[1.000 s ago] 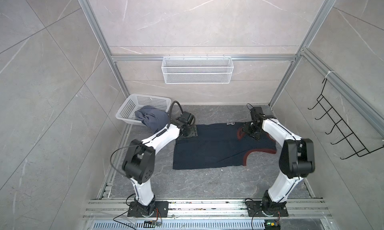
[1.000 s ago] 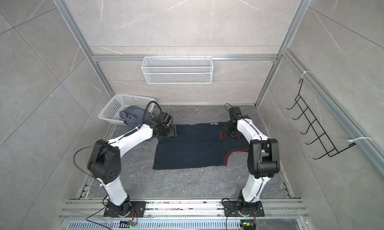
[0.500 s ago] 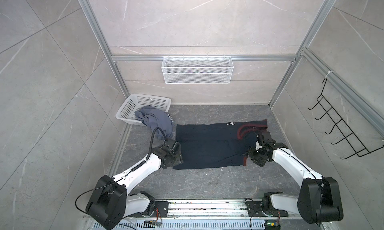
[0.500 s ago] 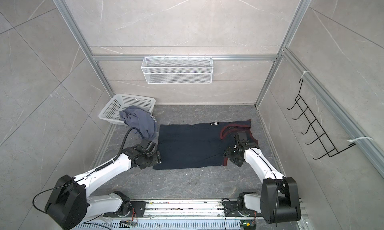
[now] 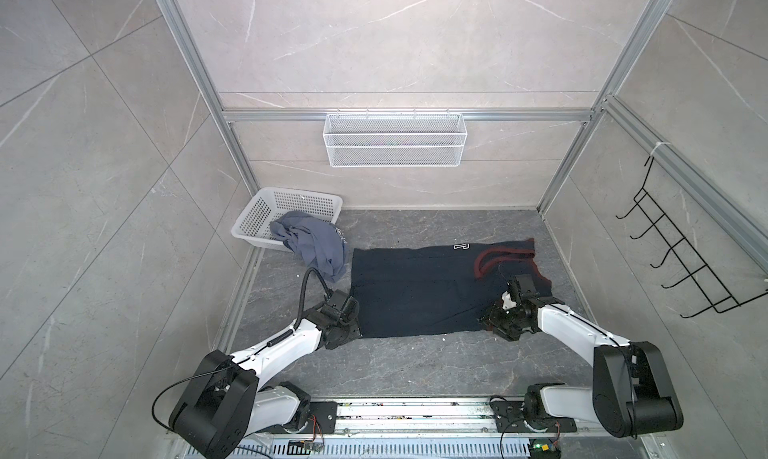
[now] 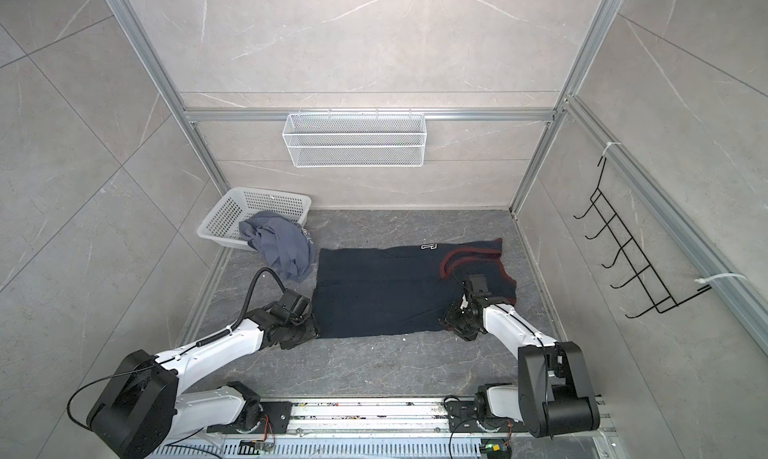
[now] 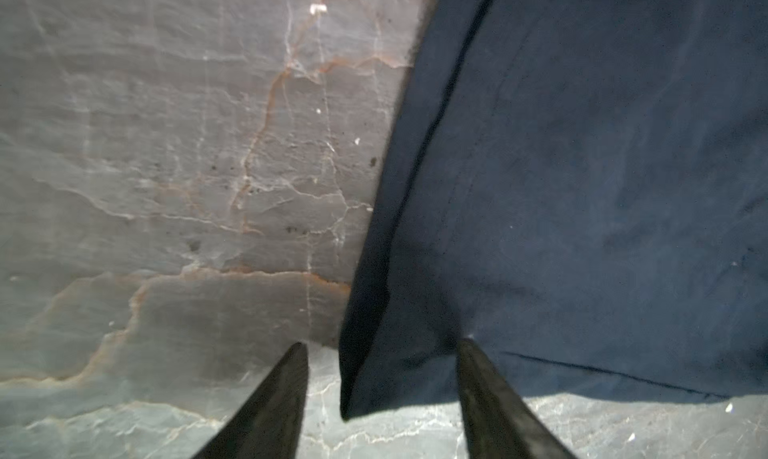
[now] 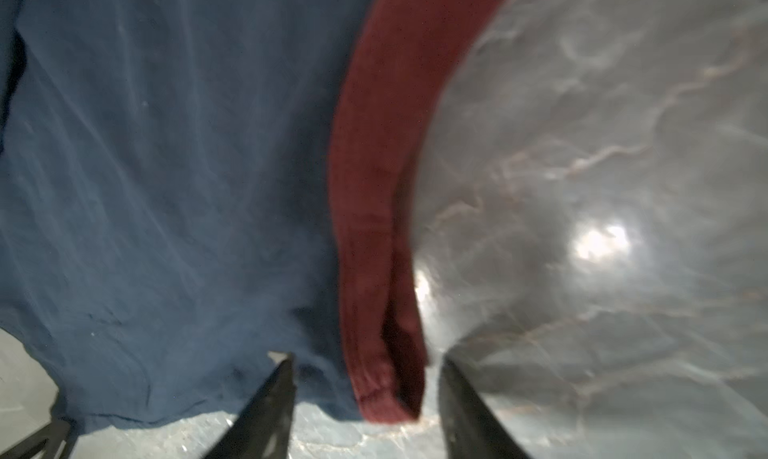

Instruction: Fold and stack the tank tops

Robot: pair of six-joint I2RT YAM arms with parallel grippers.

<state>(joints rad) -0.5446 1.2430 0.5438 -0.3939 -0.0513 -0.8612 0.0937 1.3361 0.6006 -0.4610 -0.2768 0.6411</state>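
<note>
grey floor (image 5: pixel 415 374): left gripper (image 7: pixel 381 343) and right gripper (image 8: pixel 365 357) half-open, seemingly straddling navy tank top (image 5: pixel 415 290) corners, unclamped.

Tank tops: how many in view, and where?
2. The navy tank top lies spread flat on the floor, mid-scene. The blue-grey tank top is crumpled, spilling from the white basket onto the floor at back left. Another could be hidden under it; cannot tell.

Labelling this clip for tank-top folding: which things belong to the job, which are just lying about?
Job: dark navy cloth tank top with dark-red trim; slate blue-grey cloth tank top.
Lying about: white perforated plastic basket; white wire-mesh wall shelf; black wire hook rack.
</note>
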